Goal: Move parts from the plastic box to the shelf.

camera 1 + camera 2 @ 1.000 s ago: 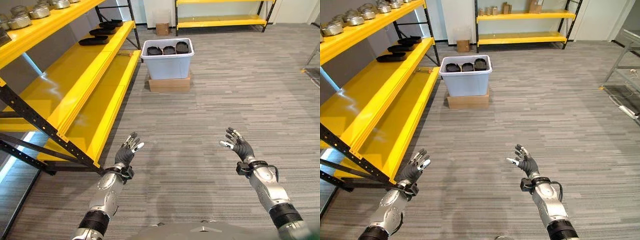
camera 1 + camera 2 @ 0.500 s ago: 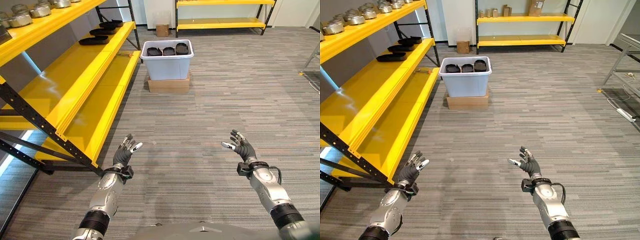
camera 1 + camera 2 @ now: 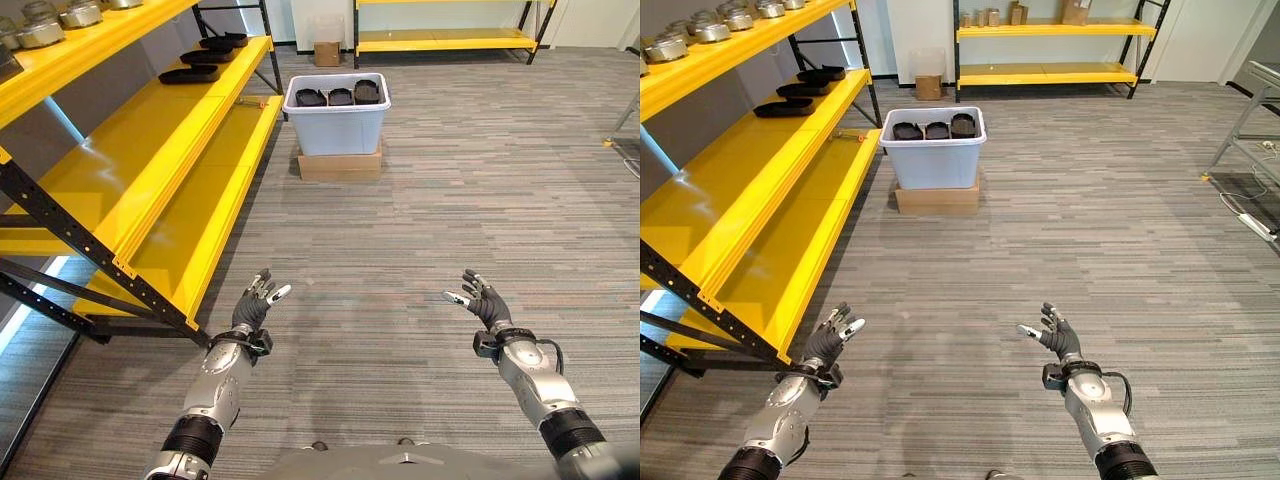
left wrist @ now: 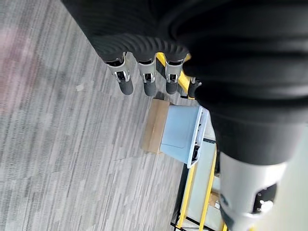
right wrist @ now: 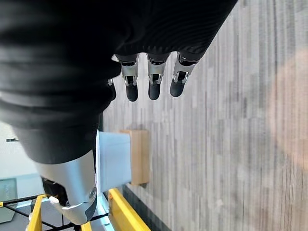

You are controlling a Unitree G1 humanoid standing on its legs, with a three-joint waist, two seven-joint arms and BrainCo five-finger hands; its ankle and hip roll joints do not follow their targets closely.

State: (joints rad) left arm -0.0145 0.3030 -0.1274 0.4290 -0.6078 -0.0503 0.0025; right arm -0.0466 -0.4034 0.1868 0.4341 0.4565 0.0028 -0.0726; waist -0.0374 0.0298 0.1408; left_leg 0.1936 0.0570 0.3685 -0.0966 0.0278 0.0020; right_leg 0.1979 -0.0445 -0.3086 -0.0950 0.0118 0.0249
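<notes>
While both of your arms reach out low over the grey carpet (image 3: 420, 230), the box (image 3: 337, 118) stands well ahead of them, on a flat cardboard carton (image 3: 339, 165) just beside the far end post of the yellow shelf (image 3: 150, 160). You can see 3 dark parts (image 3: 338, 97) side by side in the top of the box, none of them lifted out. Your left hand (image 3: 252, 306) is near the shelf's lowest front corner and far short of the box; its fingers (image 4: 124, 83) are released, straight and slightly spread, holding nothing. Your right hand (image 3: 483, 303) is level with it, well apart on the side away from the shelf, also far short of the box; its fingers (image 5: 153, 83) are likewise released and empty, with the thumb pointing inward.

On the shelf's middle level, level with the box and just beyond it, you have a row of flat black trays (image 3: 197, 65). On the top level, nearer you than the box, stand several round silver metal pieces (image 3: 52, 22). The lower levels nearest you are bare yellow. Beyond the box, against the far wall, there is a small cardboard carton (image 3: 327, 53) and a 2nd yellow rack (image 3: 1045, 45) carrying a few boxes and jars on its upper level.
</notes>
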